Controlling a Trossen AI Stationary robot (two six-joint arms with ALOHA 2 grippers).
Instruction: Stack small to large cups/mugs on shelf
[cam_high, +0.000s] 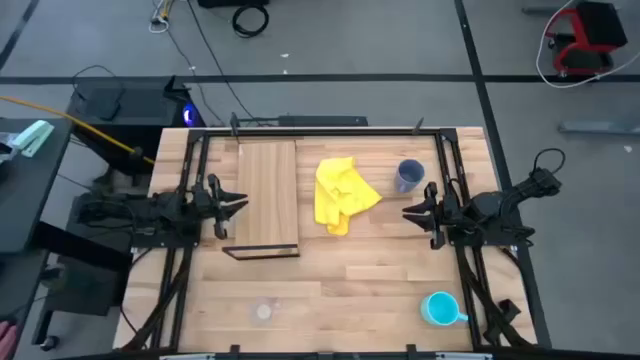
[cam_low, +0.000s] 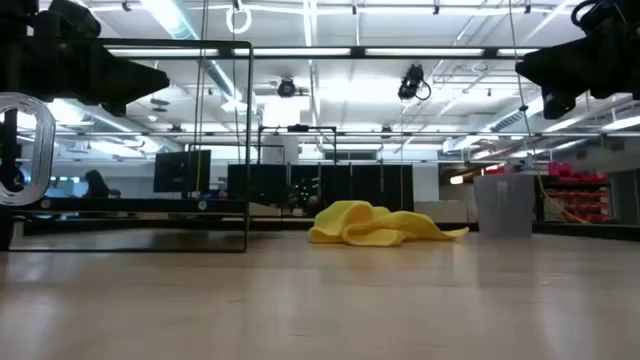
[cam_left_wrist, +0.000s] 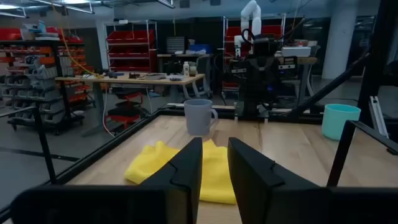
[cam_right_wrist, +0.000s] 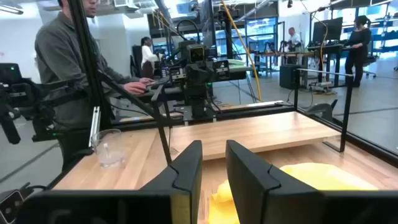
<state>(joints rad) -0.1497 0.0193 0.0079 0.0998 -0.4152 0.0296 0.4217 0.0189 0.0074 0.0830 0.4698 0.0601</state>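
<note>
We log a flat wooden shelf (cam_high: 268, 195) just beside the left gripper (cam_high: 238, 203), whose fingers stand narrowly parted, and a crumpled yellow cloth (cam_high: 343, 194) between both grippers. Near the right gripper (cam_high: 412, 212), also narrowly parted, stands a grey-blue mug (cam_high: 408, 175). The turquoise mug (cam_high: 441, 309) and clear glass cup (cam_high: 264, 312) sit well apart from both.

Bright overhead strip lights glare in the low view; shadows soft.

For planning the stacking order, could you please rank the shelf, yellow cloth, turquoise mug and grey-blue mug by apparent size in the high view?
1. shelf
2. yellow cloth
3. turquoise mug and grey-blue mug: look about alike, so I won't rank them.
</note>
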